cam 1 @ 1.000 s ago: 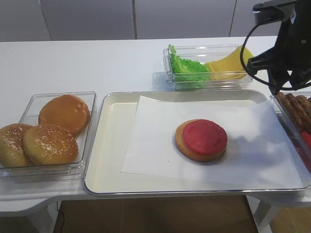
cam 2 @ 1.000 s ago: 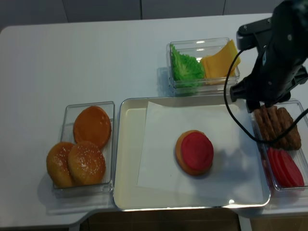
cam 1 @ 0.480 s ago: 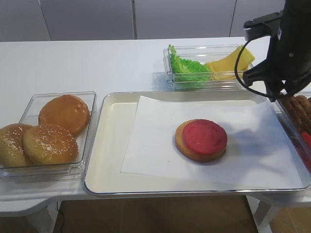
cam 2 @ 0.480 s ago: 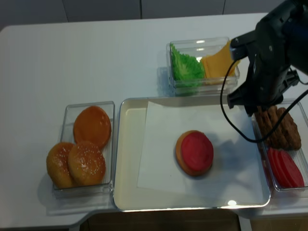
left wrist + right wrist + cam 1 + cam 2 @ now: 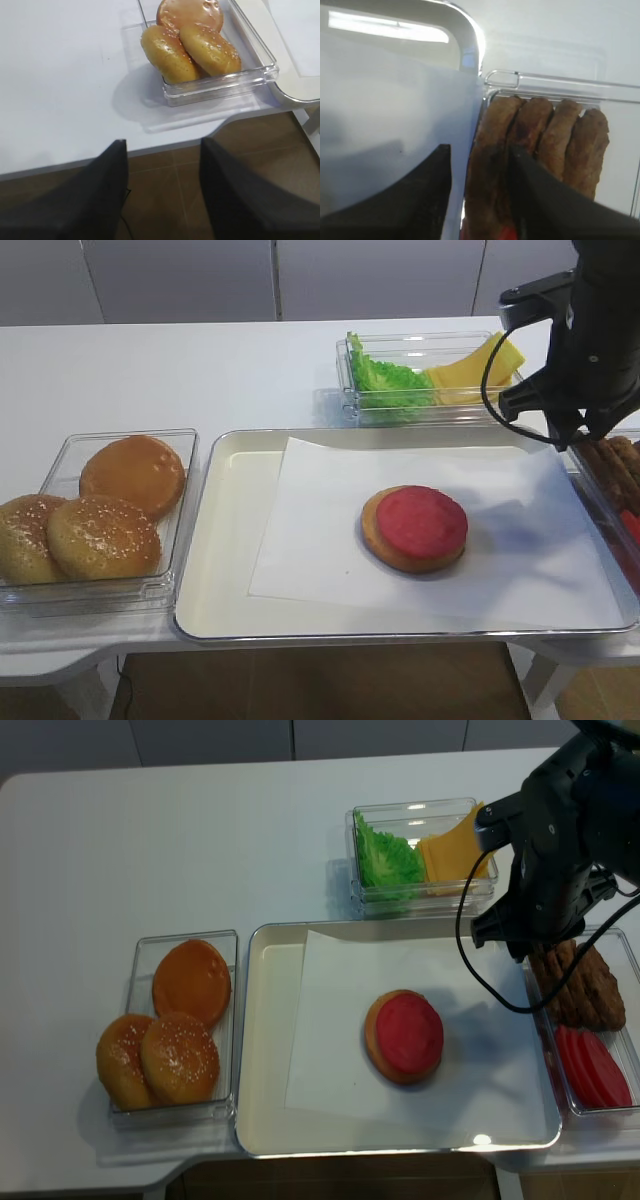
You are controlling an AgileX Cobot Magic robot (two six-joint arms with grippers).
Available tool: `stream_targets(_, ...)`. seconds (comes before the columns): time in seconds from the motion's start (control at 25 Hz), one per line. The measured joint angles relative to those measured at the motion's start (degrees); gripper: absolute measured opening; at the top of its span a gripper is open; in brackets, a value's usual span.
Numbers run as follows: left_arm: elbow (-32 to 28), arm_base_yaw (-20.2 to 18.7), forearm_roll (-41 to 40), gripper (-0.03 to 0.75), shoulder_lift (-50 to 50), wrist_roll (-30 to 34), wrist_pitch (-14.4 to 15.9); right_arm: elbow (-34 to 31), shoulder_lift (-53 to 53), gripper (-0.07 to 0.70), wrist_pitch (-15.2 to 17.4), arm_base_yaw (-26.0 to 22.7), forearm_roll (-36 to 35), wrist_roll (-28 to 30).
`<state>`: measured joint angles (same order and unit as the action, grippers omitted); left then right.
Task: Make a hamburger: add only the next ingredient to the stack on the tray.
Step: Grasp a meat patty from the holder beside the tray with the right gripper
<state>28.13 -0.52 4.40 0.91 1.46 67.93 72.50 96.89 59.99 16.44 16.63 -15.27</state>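
The right gripper (image 5: 480,200) had shifted left and lower over the last second, and now hung with its jaws partly spread astride the leftmost meat patty (image 5: 487,165) standing on edge in its clear box (image 5: 560,82). It was already gripping rather than poised to pinch, though the stack (image 5: 414,527) on the tray (image 5: 230,540) still lacked its patty.

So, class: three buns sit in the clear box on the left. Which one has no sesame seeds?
The smooth bun at the back of the clear box; the two front buns are speckled with sesame seeds.
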Motion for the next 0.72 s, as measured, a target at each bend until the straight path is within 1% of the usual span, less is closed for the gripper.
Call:
stream_targets(0.2, 0.0, 0.0, 0.0, 0.351, 0.0, 0.0, 0.0, 0.0, 0.09, 0.278, 0.0, 0.0, 0.1, -0.13)
stream_targets(0.36, 0.0, 0.0, 0.0, 0.351, 0.0, 0.0, 0.0, 0.0, 0.43, 0.243, -0.22, 0.0, 0.1, -0.13)
stream_targets(0.52, 0.0, 0.0, 0.0, 0.351, 0.0, 0.0, 0.0, 0.0, 0.7, 0.227, -0.22, 0.0, 0.1, -0.13)
stream_targets(0.6, 0.0, 0.0, 0.0, 0.351, 0.0, 0.0, 0.0, 0.0, 0.7, 0.207, -0.22, 0.0, 0.25, -0.13)
stream_targets(0.72, 0.0, 0.0, 0.0, 0.351, 0.0, 0.0, 0.0, 0.0, 0.7, 0.147, -0.11, 0.0, 0.49, -0.26)
